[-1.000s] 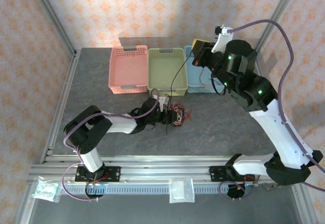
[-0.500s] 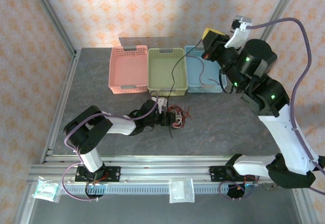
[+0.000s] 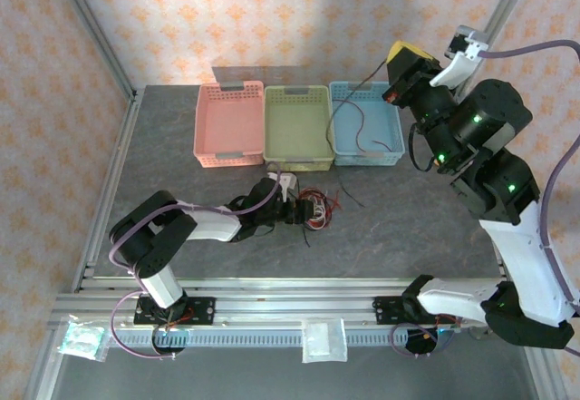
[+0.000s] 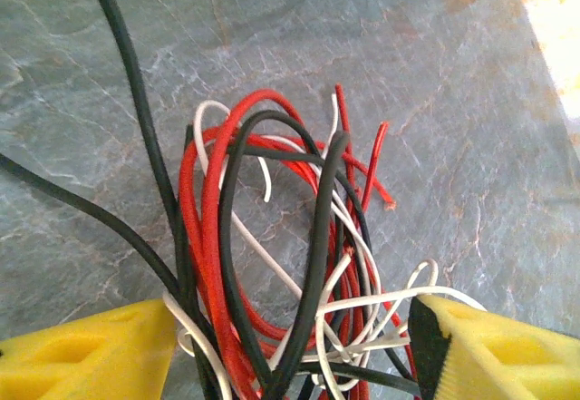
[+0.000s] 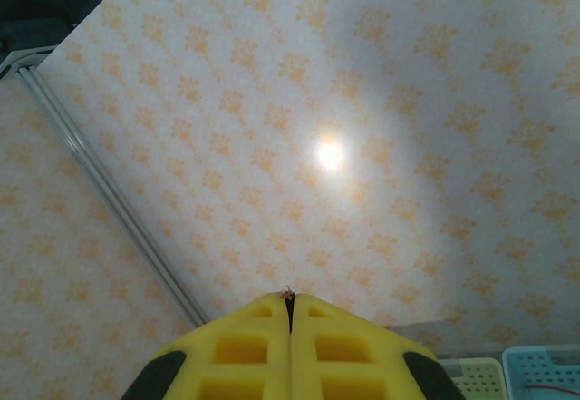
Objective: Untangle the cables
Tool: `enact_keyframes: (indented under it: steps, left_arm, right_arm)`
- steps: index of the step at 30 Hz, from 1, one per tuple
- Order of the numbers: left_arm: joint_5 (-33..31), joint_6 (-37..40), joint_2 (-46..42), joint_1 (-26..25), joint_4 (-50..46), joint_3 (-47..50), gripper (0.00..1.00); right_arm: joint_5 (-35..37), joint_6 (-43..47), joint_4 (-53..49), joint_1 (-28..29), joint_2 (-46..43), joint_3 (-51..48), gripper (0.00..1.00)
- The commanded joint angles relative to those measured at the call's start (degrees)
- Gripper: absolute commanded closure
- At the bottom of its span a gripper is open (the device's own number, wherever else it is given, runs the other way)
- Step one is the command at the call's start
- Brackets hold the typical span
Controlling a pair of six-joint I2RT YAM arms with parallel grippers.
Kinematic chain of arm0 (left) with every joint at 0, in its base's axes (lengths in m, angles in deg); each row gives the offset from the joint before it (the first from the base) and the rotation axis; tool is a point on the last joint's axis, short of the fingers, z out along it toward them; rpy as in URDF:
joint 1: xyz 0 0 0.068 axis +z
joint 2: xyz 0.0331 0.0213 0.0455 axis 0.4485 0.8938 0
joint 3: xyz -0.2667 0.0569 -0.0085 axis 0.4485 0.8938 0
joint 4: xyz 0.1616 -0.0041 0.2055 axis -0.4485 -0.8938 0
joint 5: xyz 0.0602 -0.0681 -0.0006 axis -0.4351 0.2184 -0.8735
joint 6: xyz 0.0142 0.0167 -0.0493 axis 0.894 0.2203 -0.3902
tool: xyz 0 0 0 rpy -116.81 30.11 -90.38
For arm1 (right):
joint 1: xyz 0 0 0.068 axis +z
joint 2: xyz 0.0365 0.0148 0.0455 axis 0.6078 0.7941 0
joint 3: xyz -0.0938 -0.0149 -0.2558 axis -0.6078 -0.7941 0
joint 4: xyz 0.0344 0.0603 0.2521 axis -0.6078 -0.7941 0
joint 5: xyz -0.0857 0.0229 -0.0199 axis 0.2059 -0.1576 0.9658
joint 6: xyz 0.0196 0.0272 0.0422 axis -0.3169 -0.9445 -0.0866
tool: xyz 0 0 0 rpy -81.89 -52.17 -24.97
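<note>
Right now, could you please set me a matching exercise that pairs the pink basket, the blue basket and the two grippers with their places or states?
Things:
1. pink basket
2. blue basket
3. left gripper
4. right gripper

Places or states:
A. high above the table, shut on a black cable
B. leftmost in the row of baskets
C. low over the table, open, with the tangle between its fingers
D. rightmost in the row of baskets

Pairs: 1-B, 2-D, 3-C, 4-A
</note>
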Motion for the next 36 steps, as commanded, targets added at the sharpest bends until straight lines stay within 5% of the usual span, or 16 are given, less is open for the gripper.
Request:
enact_keyframes:
  steps: [1,9,18,25,36]
  left_arm:
    - [-2.7,1.2,-3.5,-0.5,-2.4,0.4,0.25]
    - [-10.4,4.0,-14.7,-0.5,-11.9,-0.4,0.07]
    - [-17.4,10.0,-26.8,0.0,-24.3,-4.9,0.09]
    - [-6.0,15.3,-31.2,3.5,-26.0,-11.5,0.09]
    - [8.1,21.1,-26.8,4.4,-26.5,-25.5,0.1]
  right_arm:
    - [2.5,1.5,2.6,-0.3,-1.1,0.8,1.0]
    - [7.7,1.1,1.2,-0.3,-0.8,-3.7,1.0]
    - [7.7,-0.5,-1.2,-0.3,0.7,-5.9,1.0]
    - [2.8,-3.1,-1.5,-0.3,2.7,-5.7,1.0]
    - [-4.0,-6.8,-6.1,-0.4,8.4,2.1,1.0]
